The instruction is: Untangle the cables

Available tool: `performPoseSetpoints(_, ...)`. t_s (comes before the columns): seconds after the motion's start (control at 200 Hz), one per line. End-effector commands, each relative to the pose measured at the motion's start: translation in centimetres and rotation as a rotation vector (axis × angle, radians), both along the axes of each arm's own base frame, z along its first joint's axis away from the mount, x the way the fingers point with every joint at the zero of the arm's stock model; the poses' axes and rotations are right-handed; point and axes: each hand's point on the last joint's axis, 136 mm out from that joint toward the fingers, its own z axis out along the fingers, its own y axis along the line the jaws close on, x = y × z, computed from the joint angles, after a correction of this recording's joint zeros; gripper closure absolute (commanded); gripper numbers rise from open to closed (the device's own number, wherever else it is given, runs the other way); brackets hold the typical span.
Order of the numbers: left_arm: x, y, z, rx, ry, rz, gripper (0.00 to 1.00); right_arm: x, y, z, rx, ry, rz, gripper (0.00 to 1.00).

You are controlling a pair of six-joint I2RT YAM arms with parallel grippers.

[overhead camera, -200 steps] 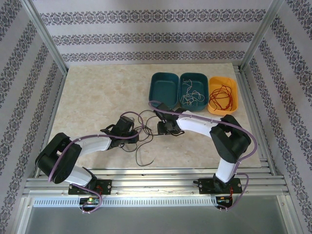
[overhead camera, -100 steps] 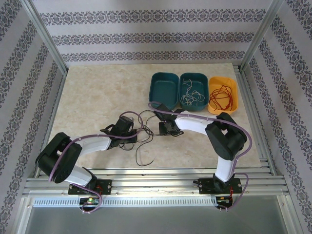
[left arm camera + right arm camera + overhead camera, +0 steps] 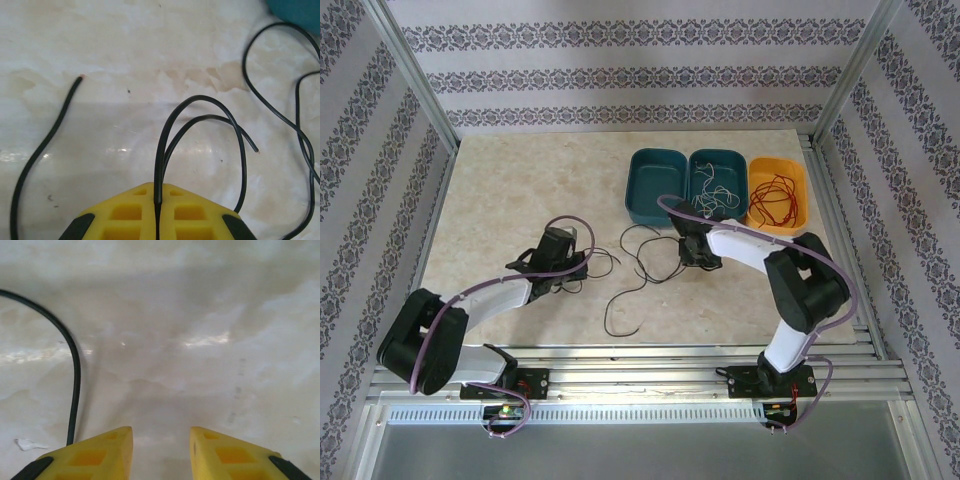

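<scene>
From above, your left gripper point(image 3: 578, 268) and right gripper point(image 3: 695, 262) are dark shapes under their wrists, and you cannot read either pair of jaws here. The left arm lies long and low from its base toward the middle of the table point(image 3: 520, 180). The right arm rises from its base, folds at the elbow and reaches back left, ending just in front of the bins. The black cables point(image 3: 610, 305) sprawl loose on the table between the two grippers. The white cables point(image 3: 715, 195) sit in the middle teal bin point(image 3: 738, 160), and the red cables point(image 3: 775, 200) in the orange bin point(image 3: 798, 222).

In your left wrist view, the left gripper point(image 3: 157, 192) has its yellow fingers pressed together on a black cable point(image 3: 200, 97), which arches out in a double loop. Other black strands run off the right and bottom edges, but the left-hand strand's upper end is in view.

In your right wrist view, the right gripper point(image 3: 161, 435) hangs low with its fingers apart over bare table point(image 3: 200, 315). One black cable point(image 3: 75, 370) curves past the left finger, blurred near the frame edge.
</scene>
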Motion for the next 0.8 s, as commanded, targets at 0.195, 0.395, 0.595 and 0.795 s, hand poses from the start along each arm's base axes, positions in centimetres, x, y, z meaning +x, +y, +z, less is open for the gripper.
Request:
performPoseSetpoints(0.195,-0.6,1.9,1.0,0.057,-0.016,0.011,1.0,-1.0,1.2,3.7,0.07,-0.086,0.038,0.6)
performPoseSetpoints(0.395,-0.6,1.6,2.2,0.021,-0.045,0.009,1.0,-0.6,3.5,3.5,0.069,-0.093,0.077,0.54)
performPoseSetpoints(0.595,-0.2,1.6,5.5,0.006,-0.123,0.002,1.0,-0.9,4.4,1.4,0.087,-0.046,0.085,0.52)
performPoseSetpoints(0.795,0.9,1.6,10.2,0.009,-0.225,0.0,1.0,-1.0,4.1,1.6,0.093,-0.056,0.076,0.51)
